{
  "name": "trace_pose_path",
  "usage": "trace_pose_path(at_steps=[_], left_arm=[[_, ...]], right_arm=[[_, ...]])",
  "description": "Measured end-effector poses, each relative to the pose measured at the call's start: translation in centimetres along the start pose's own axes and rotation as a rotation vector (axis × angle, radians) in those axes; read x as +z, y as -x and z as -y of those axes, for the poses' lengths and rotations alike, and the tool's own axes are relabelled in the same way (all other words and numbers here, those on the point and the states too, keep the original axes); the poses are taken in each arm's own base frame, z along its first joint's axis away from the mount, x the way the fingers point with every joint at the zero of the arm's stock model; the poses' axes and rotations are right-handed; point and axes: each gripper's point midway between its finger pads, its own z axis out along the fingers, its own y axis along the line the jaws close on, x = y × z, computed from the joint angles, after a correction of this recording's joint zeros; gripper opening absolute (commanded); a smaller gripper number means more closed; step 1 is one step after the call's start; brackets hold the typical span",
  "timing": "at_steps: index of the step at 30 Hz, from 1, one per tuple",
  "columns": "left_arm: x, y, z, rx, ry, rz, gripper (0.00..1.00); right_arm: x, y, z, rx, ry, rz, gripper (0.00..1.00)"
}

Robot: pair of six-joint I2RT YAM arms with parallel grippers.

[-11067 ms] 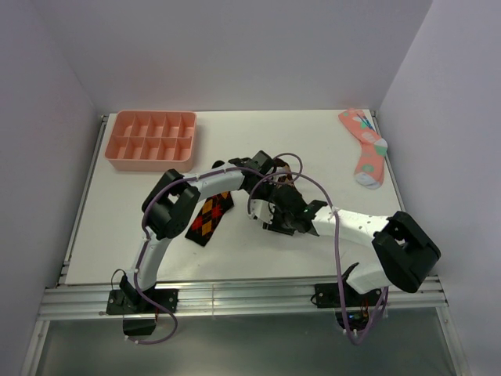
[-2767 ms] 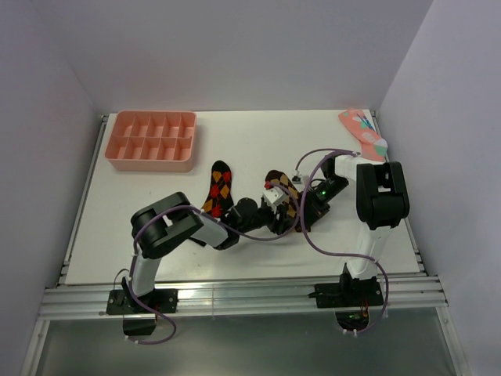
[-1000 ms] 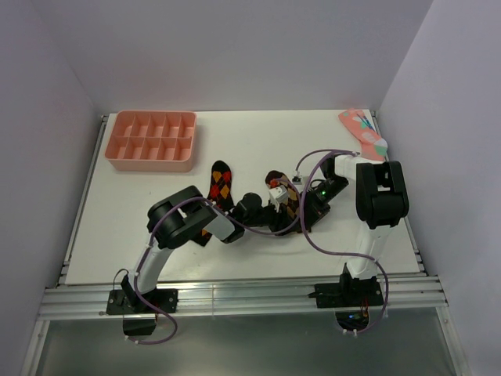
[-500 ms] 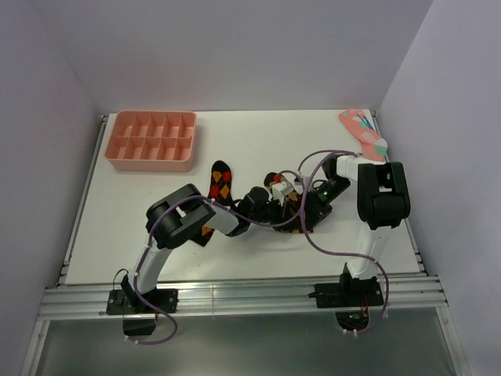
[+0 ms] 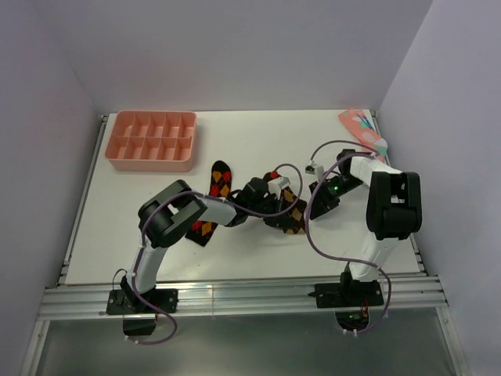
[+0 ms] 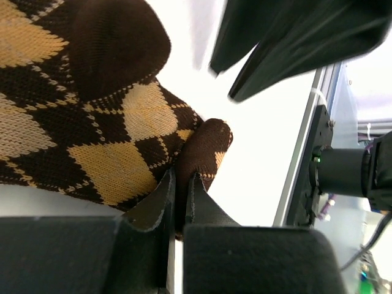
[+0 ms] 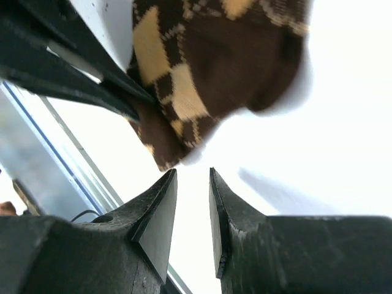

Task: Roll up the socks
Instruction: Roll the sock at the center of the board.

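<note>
— Pinching anything, left tool [image 6: 182, 181]?
— Yes, clamped on an edge of the tan sock [image 6: 92, 122], mid-counter [image 5: 258, 137]. Right tool [image 7: 193, 176] slightly parted, empty, beside it. Red sock [image 5: 220, 180] lies left.

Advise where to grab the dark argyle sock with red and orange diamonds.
Probably its rounded far end, from straight above, jaws across the width: the dark argyle sock with red and orange diamonds lies flat, and the left arm covers its middle.
</note>
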Motion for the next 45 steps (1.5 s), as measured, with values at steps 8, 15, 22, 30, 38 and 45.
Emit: trace_pose_path(at_steps=[8, 15, 22, 30, 38, 45], left_arm=[[-1.6, -0.2, -0.9, -0.113, 0.011, -0.098, 0.0], [-3.0, -0.3, -1.6, -0.214, 0.042, -0.194, 0.0], [-3.4, -0.5, -1.9, -0.294, 0.053, -0.272, 0.0], [-3.7, -0.8, -2.0, -0.36, 0.054, -0.336, 0.0], [-3.8, -0.9, -2.1, -0.401, 0.056, -0.38, 0.0], [-4.1, -0.9, -2.2, -0.424, 0.064, -0.399, 0.0]], right_arm=[[-2.7, 1.6, -0.5, -0.153, -0.018, 0.134, 0.37], [-2.2, 0.9, -2.5, -0.337, -0.037, 0.14, 0.38], [1.0, -0.8, -6.2, -0.59, -0.106, 0.09, 0.41], [2.2, 1.2, -7.1, -0.779, -0.195, 0.124, 0.41], [4.3, 0.8, -7.6, -0.87, -0.222, 0.073, 0.42], [6.0, 0.3, -7.6, -0.927, -0.261, 0.032, 0.43]])
